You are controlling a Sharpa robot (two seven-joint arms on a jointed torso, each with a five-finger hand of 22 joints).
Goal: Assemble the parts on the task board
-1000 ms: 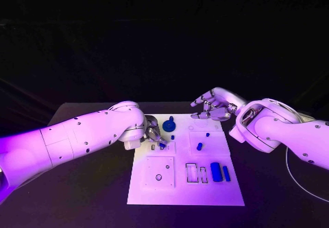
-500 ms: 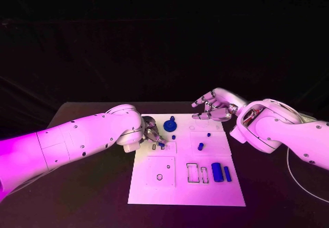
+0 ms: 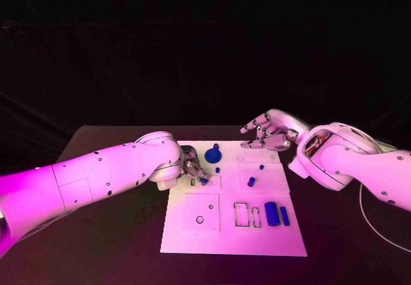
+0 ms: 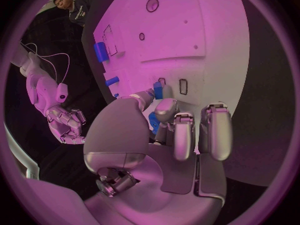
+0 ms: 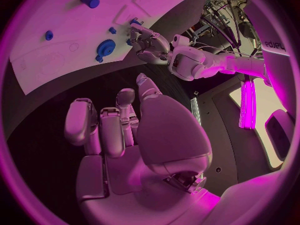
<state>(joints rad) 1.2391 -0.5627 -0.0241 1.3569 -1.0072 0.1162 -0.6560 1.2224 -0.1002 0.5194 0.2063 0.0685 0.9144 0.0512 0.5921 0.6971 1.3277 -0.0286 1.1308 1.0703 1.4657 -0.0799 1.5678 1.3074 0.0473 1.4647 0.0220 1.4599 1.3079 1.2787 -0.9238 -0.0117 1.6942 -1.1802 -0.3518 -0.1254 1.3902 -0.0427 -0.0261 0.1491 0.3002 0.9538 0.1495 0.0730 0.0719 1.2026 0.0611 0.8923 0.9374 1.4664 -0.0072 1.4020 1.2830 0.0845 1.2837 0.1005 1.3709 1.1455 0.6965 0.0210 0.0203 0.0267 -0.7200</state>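
The white task board point(image 3: 205, 234) lies in the middle of the black table. My left hand point(image 3: 190, 165) is low over its upper left corner and pinches a small blue part point(image 4: 157, 91) between thumb and a finger, right by two narrow slots point(image 4: 183, 86). A round blue disc part point(image 3: 211, 156) sits just beyond that hand. A short blue peg point(image 3: 251, 181), a blue cylinder point(image 3: 271, 214) and a thin blue bar point(image 3: 283, 216) are on the board's right half. My right hand point(image 3: 267, 134) hovers above the board's far right corner, fingers loosely bent and holding nothing.
Rectangular cut-outs point(image 3: 246, 215) lie left of the cylinder, and a square plate with small holes point(image 3: 199, 212) sits on the board's left. A thin white cable point(image 3: 370, 225) curves over the table at the right. In the right wrist view the board point(image 5: 62, 55) lies beyond my fingers.
My left hand has edged slightly along the board with the small blue part, closer to the slots. The right hand has stayed where it was.
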